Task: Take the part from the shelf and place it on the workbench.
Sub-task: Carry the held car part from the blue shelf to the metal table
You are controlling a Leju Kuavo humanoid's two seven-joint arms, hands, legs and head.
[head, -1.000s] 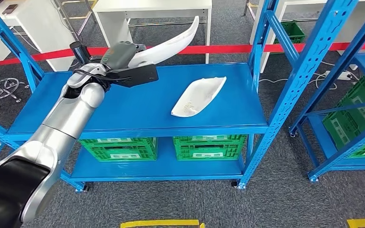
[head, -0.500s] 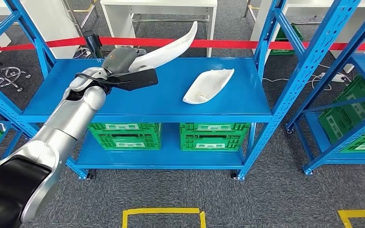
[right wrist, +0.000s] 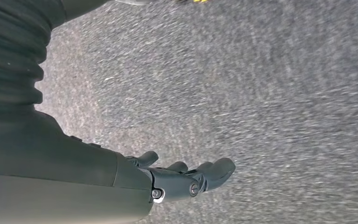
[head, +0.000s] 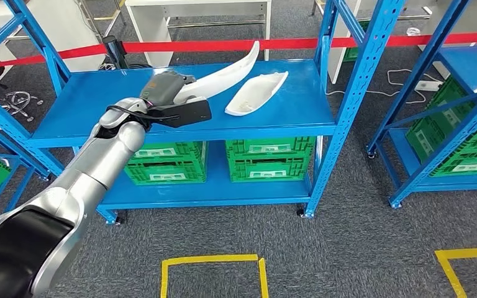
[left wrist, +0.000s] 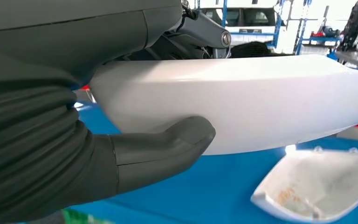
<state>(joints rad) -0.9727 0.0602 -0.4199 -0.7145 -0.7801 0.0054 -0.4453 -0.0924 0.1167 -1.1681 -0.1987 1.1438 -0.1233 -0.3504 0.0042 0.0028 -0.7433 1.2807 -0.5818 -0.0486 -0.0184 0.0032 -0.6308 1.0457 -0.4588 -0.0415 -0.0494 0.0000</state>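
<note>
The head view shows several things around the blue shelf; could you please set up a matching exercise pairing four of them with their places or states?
Things:
1. long curved white part
2. white shell-shaped part
3. green crates
4. right robot hand

Places or states:
A. on the lower shelf level
B. hanging over grey carpet, holding nothing
C. held by the left robot hand
D. lying on the blue shelf top

Pairs: 1-C, 2-D, 3-A, 4-B
</note>
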